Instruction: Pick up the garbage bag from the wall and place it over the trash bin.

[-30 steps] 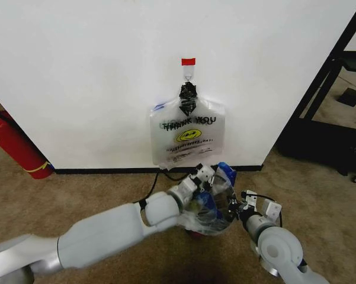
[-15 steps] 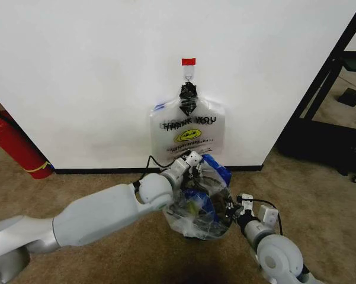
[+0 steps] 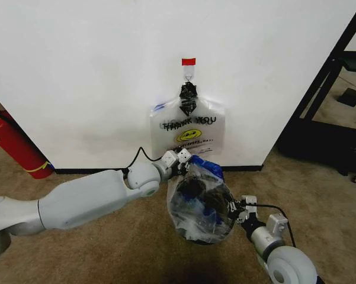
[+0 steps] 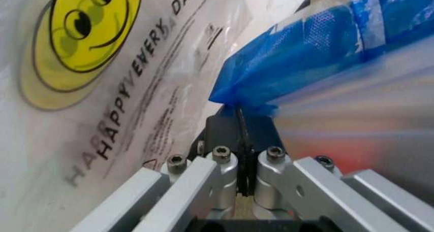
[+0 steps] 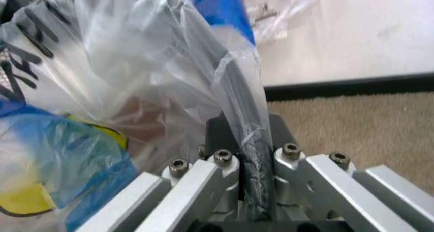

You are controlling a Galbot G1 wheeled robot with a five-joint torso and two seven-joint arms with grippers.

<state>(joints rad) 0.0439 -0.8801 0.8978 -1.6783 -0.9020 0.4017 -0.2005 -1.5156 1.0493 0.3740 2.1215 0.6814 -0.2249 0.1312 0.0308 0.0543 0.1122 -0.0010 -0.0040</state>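
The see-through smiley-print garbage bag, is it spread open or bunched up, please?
Spread open: the thin see-through garbage bag balloons between the left gripper and the right gripper, each pinching its edge.

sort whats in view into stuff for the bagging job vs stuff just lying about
Job: garbage bag, pinched by left gripper and right gripper; trash bin inside it; wall.
Lying about: bundle of THANK YOU bags, fire extinguisher.

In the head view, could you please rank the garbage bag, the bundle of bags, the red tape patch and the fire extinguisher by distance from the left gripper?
From the left gripper:
1. Garbage bag, pinched in it.
2. Bundle of bags, just behind on the wall.
3. Red tape patch, higher on the wall.
4. Fire extinguisher, far left.
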